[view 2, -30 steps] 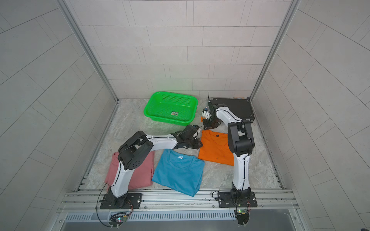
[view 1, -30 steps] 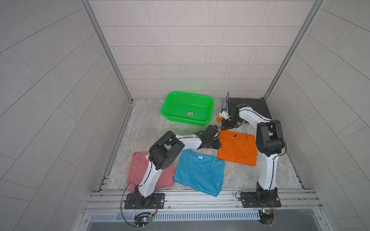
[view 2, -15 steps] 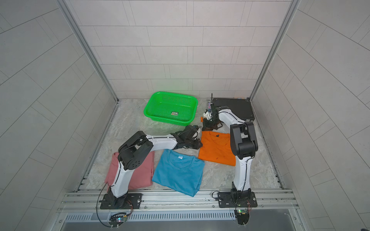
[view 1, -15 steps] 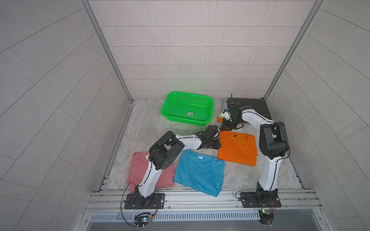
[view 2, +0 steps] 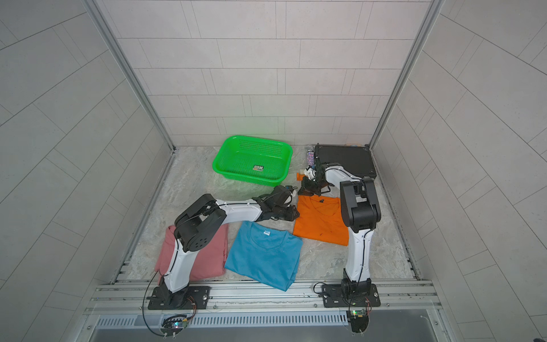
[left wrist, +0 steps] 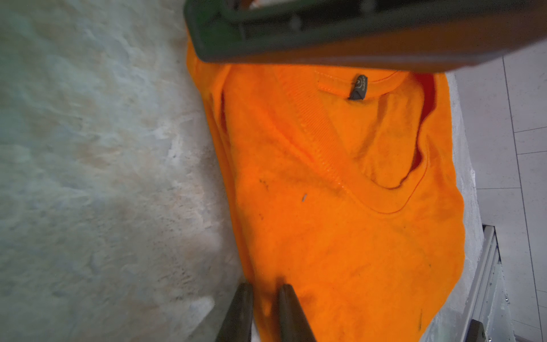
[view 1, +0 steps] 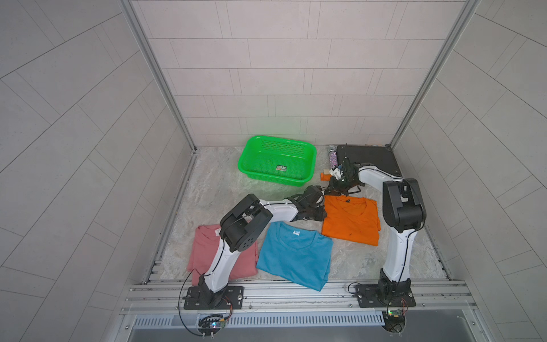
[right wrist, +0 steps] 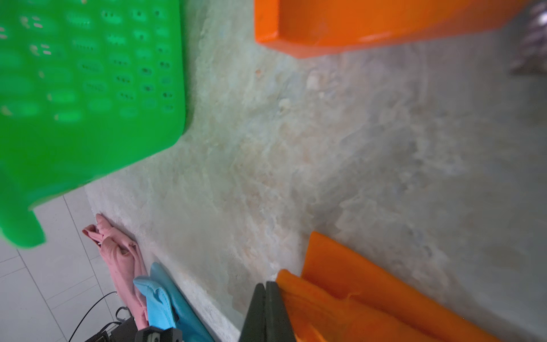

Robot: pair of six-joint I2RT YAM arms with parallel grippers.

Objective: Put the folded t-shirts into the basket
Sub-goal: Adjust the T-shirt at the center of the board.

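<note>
Pink tee (view 1: pixel 204 254) flat on surface (view 1: pixel 222 183), front-left; blue tee (view 1: pixel 293 257) just beside it. Green basket (view 1: pixel 273 177) behind, apart from all tees. L jaws nearly closed, pinching orange tee (view 1: pixel 352 219) at left edge. R jaws fully closed at its far-left corner; can't tell if cloth's caught.

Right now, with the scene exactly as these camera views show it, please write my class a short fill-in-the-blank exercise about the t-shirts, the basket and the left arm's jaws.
1. Inside, the green basket is ____.
2. The left gripper has its jaws shut on the edge of the t-shirt coloured ____.
3. The blue t-shirt lies between the orange t-shirt and the ____ one.

Missing words: empty; orange; pink.
</note>
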